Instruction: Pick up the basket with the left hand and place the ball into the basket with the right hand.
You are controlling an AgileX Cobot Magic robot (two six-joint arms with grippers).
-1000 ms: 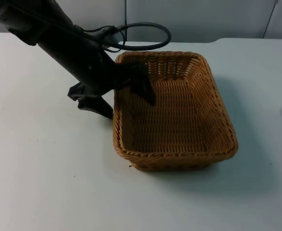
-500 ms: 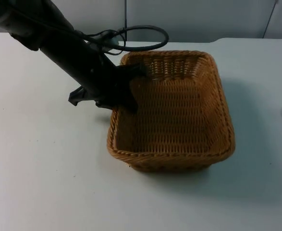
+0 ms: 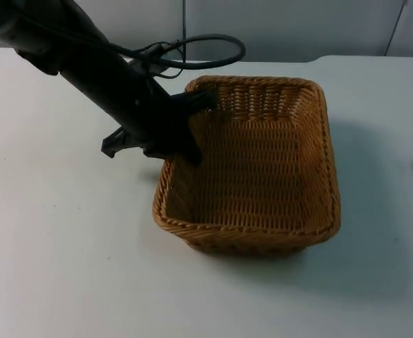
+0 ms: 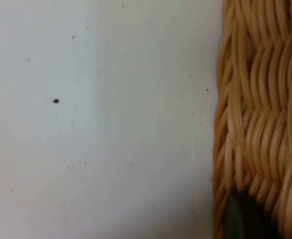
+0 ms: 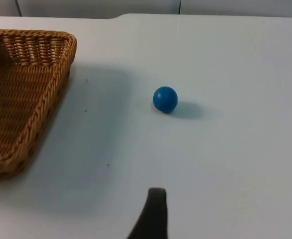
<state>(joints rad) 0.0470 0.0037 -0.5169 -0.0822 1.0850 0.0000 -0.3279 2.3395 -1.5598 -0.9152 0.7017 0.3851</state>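
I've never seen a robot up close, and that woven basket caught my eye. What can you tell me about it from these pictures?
The basket is a rectangular, open-topped tray of honey-brown woven wicker with a braided rim and slanted sides, and nothing lies inside it. The left end effector grips its rim on the side wall, one finger inside and one outside. Its shadow falls wide on the white table, and the basket sits flat there. The blue ball lies apart from it on the table.

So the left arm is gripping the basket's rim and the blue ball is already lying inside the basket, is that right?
Not quite. The left gripper does grip the basket at its rim, but the blue ball is not inside: the right wrist view shows it on the table, apart from the basket.
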